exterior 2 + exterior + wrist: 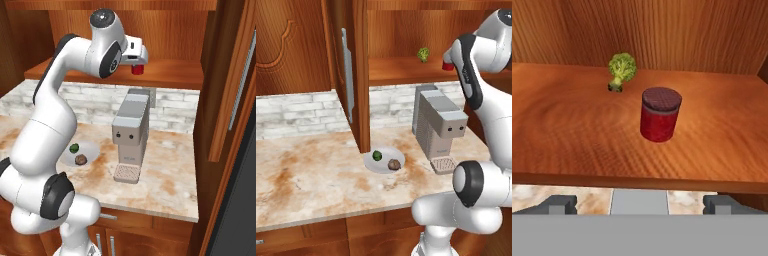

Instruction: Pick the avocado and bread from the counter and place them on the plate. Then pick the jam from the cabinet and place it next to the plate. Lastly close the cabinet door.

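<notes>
Hand (639,204) open, empty, level with cabinet shelf (572,135); jam jar (660,114) upright on shelf straight ahead, slightly right of centre, apart from fingertips; broccoli (621,70) behind-left; avocado (377,155), bread (394,164) on plate (372,165).
</notes>
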